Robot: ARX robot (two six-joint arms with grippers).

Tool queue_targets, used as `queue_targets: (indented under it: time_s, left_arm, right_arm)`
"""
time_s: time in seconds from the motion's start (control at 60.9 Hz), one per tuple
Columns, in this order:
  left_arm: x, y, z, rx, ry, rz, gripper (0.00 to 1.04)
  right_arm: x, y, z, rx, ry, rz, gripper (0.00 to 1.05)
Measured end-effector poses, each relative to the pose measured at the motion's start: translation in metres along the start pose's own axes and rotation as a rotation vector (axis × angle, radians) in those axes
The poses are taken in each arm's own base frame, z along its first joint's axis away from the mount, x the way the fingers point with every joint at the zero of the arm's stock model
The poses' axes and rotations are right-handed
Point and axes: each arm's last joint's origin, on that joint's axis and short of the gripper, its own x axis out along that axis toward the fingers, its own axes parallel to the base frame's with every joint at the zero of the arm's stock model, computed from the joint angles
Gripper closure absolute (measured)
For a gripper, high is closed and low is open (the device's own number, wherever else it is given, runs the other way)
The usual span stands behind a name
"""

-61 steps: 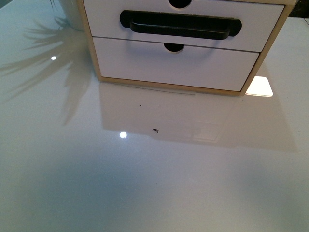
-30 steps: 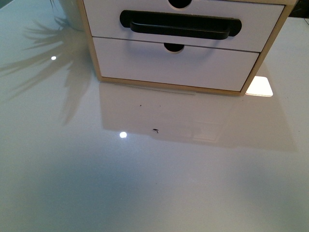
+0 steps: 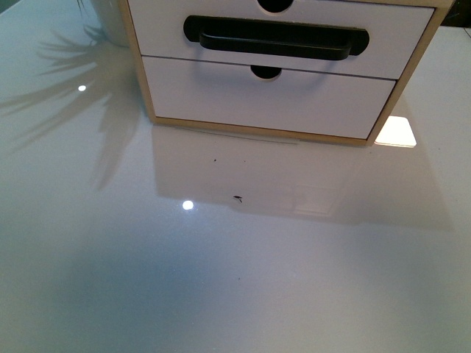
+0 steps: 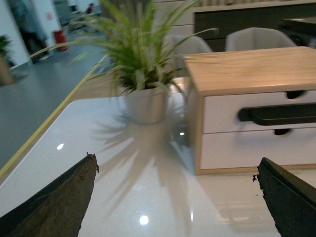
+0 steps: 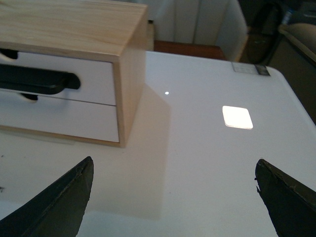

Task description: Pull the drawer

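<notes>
Nothing has visibly moved since the earlier front view, and neither arm shows there. A glossy white table [image 3: 235,279] fills most of that frame. At its top centre stands a wooden cabinet [image 4: 247,69]. The drawer [image 3: 169,29], white-fronted and seemingly shut flush, sits along the top edge and carries a long black bar handle [image 3: 276,38]. A plain lower drawer [image 3: 265,103] lies beneath it. In the left wrist view a potted plant [image 4: 143,64] stands beside the cabinet, upper centre. The left gripper [image 4: 175,168] and right gripper [image 5: 173,165] both have jaws spread wide and empty, apart from the cabinet. A good pull likely means approaching level, closing on the bar's middle, then drawing straight back.
</notes>
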Motion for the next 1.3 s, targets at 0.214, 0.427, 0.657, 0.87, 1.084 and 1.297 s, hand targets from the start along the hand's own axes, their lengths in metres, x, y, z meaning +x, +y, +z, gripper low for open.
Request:
queue_targets:
  time_s: [0.214, 0.427, 0.657, 0.87, 1.084, 1.297]
  left_arm:
    - [0.076, -0.002, 0.011, 0.222, 0.051, -0.321, 0.07]
    - [0.147, -0.013, 0.006, 0.423, 0.159, -0.620, 0.07]
    - [0.202, -0.018, 0.019, 0.575, 0.172, -0.733, 0.07]
    - [0.228, -0.035, 0.017, 0.635, 0.211, -0.842, 0.07]
    - [0.242, -0.054, 0.013, 0.702, 0.279, -0.967, 0.07]
    - [0.252, -0.066, 0.011, 0.751, 0.314, -1.030, 0.07]
  right_arm:
    - [0.057, 0.006, 0.028, -0.268, 0.143, 0.262, 0.09]
    - [0.112, 0.028, 0.054, -0.496, 0.207, 0.514, 0.09]
    - [0.149, 0.062, 0.070, -0.614, 0.198, 0.689, 0.09]
    - [0.169, 0.081, 0.070, -0.661, 0.212, 0.762, 0.09]
    - [0.179, 0.086, 0.065, -0.684, 0.234, 0.802, 0.09]
    - [0.184, 0.088, 0.064, -0.699, 0.234, 0.818, 0.09]
